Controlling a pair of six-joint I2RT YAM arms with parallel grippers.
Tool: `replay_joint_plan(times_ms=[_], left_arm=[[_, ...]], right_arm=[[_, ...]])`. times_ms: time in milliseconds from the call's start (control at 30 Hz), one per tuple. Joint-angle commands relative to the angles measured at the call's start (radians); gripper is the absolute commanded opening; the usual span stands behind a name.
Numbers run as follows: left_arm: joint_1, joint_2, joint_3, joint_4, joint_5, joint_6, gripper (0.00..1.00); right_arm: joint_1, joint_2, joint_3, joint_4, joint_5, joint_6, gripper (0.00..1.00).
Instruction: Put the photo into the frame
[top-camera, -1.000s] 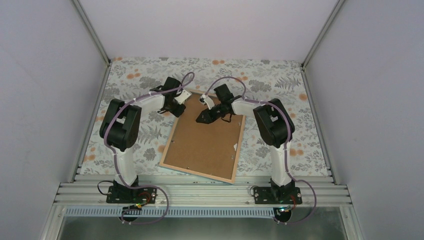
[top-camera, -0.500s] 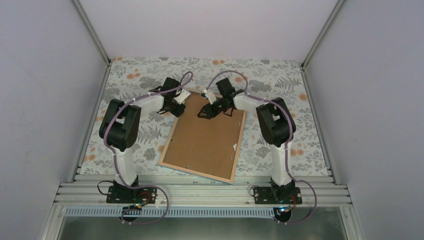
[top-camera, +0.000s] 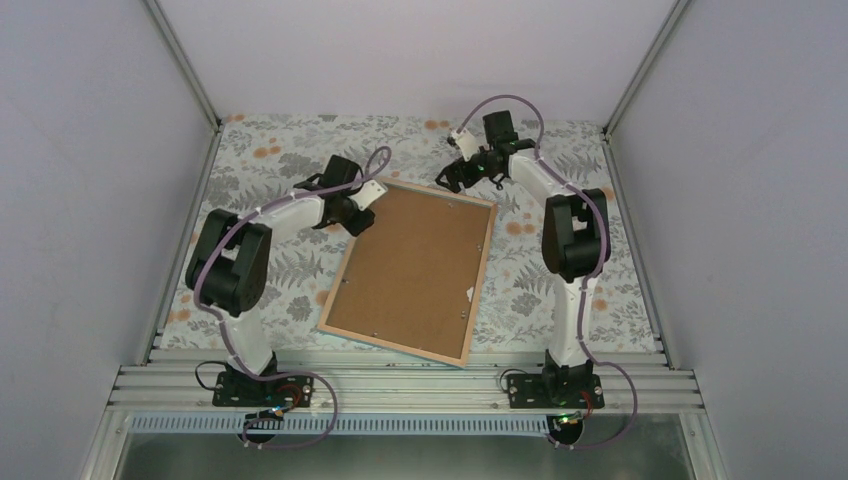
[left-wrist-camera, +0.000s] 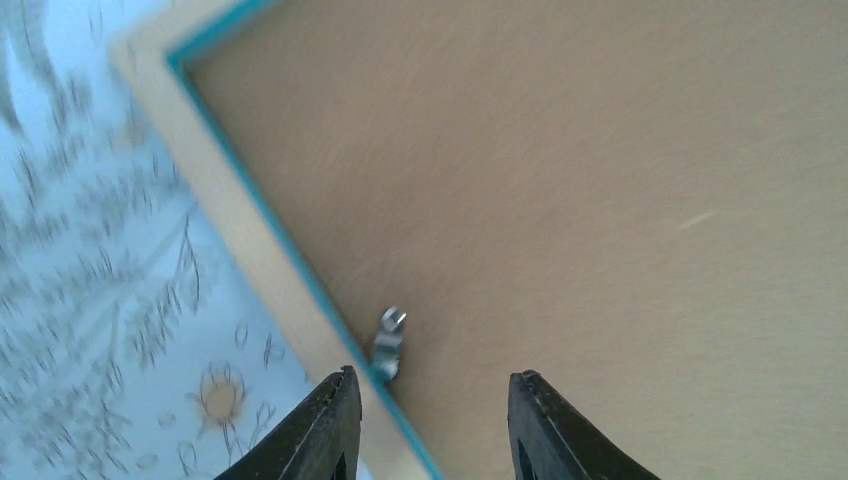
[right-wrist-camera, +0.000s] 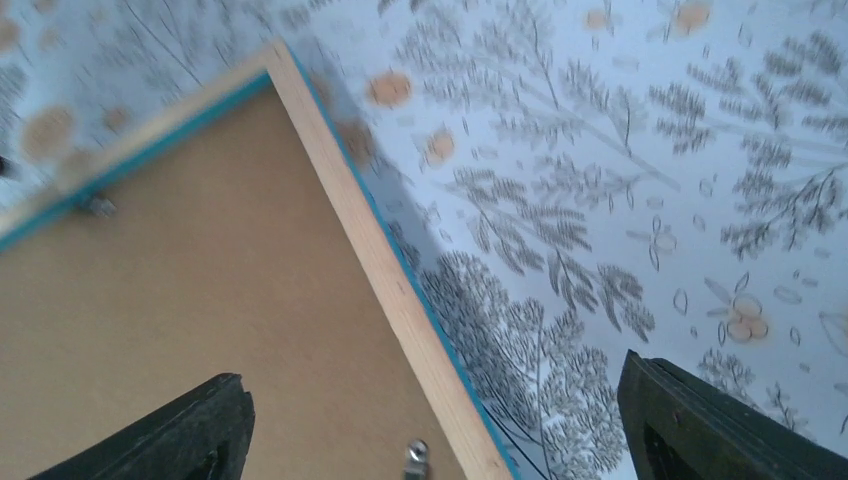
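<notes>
The frame (top-camera: 481, 290) lies face down on the table with a plain brown backing board (top-camera: 415, 265) filling its back. The photo is hidden. My left gripper (top-camera: 350, 220) hangs low over the frame's left rim near the far-left corner. In the left wrist view the left gripper (left-wrist-camera: 430, 405) is open, straddling the turquoise edge (left-wrist-camera: 300, 270) and a small metal tab (left-wrist-camera: 388, 345), holding nothing. My right gripper (top-camera: 450, 180) is raised by the frame's far-right corner. The right wrist view shows the right gripper (right-wrist-camera: 440, 430) wide open over the wooden rim (right-wrist-camera: 370, 250).
A floral cloth (top-camera: 290, 150) covers the table. Grey walls with metal posts close in the left, right and far sides. An aluminium rail (top-camera: 400, 385) carries both arm bases along the near edge. Another metal tab (right-wrist-camera: 415, 458) sits on the board near the right rim.
My right gripper lifted off the backing board, swung away and to the right over the frame's far rim and opened wide. My left gripper opened somewhat at the left rim.
</notes>
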Motion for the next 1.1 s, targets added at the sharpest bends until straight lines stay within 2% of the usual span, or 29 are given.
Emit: replay_joint_plan(times_ms=[0, 100, 233, 500, 667, 933, 1067], left_arm=[[-0.066, -0.115, -0.034, 0.098, 0.078, 0.162, 0.39], [-0.105, -0.128, -0.045, 0.106, 0.153, 0.211, 0.39], [-0.151, -0.065, -0.031, 0.093, 0.209, 0.209, 0.37], [-0.176, 0.022, -0.066, 0.154, 0.155, 0.184, 0.31], [-0.176, 0.033, -0.086, 0.171, 0.131, 0.180, 0.31], [-0.176, 0.040, -0.086, 0.169, 0.115, 0.178, 0.30], [-0.176, 0.041, -0.092, 0.171, 0.109, 0.179, 0.30]], right_arm=[[-0.013, 0.070, 0.028, -0.097, 0.041, -0.156, 0.90], [-0.018, 0.104, 0.058, -0.143, 0.022, -0.193, 0.90], [-0.018, 0.127, 0.042, -0.133, 0.029, -0.217, 0.90], [-0.017, 0.133, -0.019, -0.115, 0.122, -0.302, 0.78], [-0.017, 0.129, -0.065, -0.086, 0.177, -0.342, 0.64], [-0.017, 0.139, -0.075, -0.027, 0.201, -0.288, 0.31], [-0.018, 0.145, -0.071, -0.024, 0.208, -0.313, 0.18]])
